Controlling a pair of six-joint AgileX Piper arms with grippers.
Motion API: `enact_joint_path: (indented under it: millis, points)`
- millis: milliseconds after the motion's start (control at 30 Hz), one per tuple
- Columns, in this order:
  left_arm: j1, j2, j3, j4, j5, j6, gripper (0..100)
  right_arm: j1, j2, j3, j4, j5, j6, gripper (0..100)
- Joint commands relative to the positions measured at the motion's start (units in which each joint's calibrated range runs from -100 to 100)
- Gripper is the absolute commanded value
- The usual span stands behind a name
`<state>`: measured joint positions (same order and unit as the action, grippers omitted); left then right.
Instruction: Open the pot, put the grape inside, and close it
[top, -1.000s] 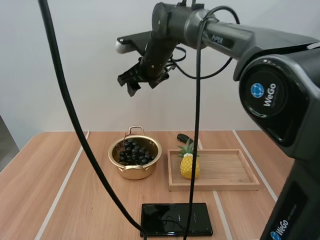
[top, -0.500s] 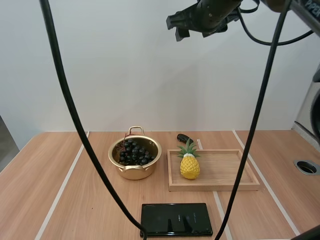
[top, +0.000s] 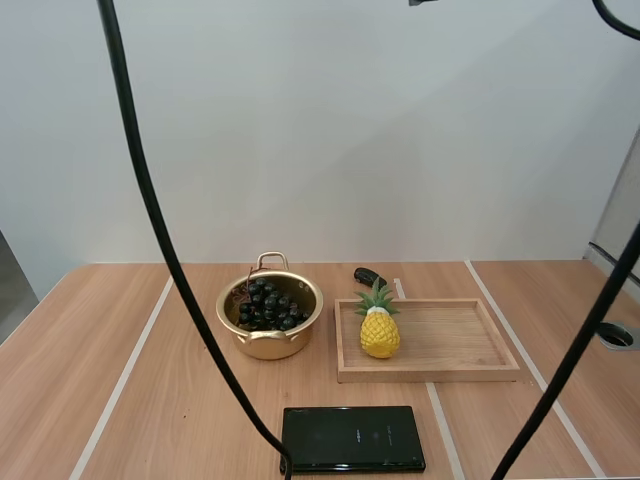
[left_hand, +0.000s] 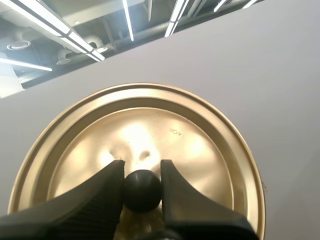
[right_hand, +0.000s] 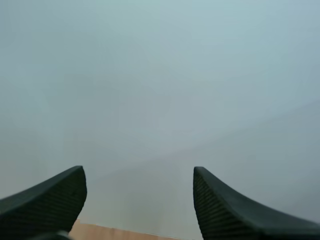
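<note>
A small gold pot (top: 270, 318) stands on the wooden table, uncovered, with a bunch of dark grapes (top: 268, 304) lying inside it. In the left wrist view my left gripper (left_hand: 142, 182) is shut on the black knob (left_hand: 142, 190) of the gold lid (left_hand: 200, 150), and the lid is held up facing the wall. My right gripper (right_hand: 140, 200) is open with nothing between its fingers, and it faces a plain pale wall above a strip of wood.
A wooden tray (top: 450, 345) lies right of the pot with a toy pineapple (top: 379, 322) standing at its left end. A small black object (top: 366, 275) sits behind the tray. A black phone (top: 352, 438) lies flat near the front edge.
My right arm has swung up and to the right, away from above the pot and out of the high view. Pot, grapes, tray and phone have stayed put.
</note>
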<state>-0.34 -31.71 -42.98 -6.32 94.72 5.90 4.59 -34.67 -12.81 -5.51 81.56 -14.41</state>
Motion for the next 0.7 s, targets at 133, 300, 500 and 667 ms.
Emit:
enact_joint_path:
  millis: [133, 300, 500, 667]
  points:
    - [0.02, 0.8, 5.4, 0.7, 1.1, -2.1, 0, -0.2, -4.1, -0.5, -2.9, 5.1, 1.7, 72]
    - [0.02, 0.8, 12.9, -0.8, -0.8, -2.2, 0, -0.2, -6.4, -0.5, -4.0, 8.8, 7.7, 0]
    - [0.02, 0.8, 25.5, -3.1, -5.1, -2.1, 0, -0.2, -10.9, -0.5, -4.7, 9.0, 7.7, 0]
    - [0.02, 0.8, 37.8, -4.6, -11.6, -0.5, 0, -0.2, -14.9, -0.5, -4.7, 9.0, 7.7, 0]
